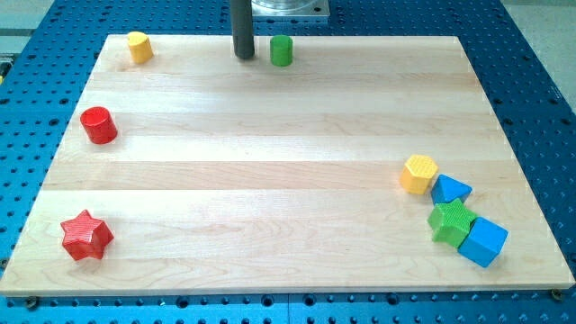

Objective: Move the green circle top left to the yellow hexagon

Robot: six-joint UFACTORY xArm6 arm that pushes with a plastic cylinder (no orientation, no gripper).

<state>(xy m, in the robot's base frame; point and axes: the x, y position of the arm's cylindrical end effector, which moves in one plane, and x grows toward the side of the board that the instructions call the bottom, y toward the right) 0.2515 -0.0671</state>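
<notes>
1. While my tip [244, 56] sits at the view's top edge of the bench [270, 162], the green circle [282, 50] is just to its right, close but with a small gap showing.
2. About the tool: it's a plain dark rod, so nothing is clenched or released, and it isn't grasping any block.
3. The yellow hexagon [418, 174] is way over at the view's lower right, well apart from the green circle.
4. It sits in a cluster: a blue triangle [450, 190] right beside it, then a green star [451, 221] and a blue cube [483, 241], all bunched tight.
5. There's another yellow block [139, 47] in the top left corner; can't quite make out its shape.
6. The left side has a red cylinder [98, 125], with a red star [86, 236] near the bottom left.
</notes>
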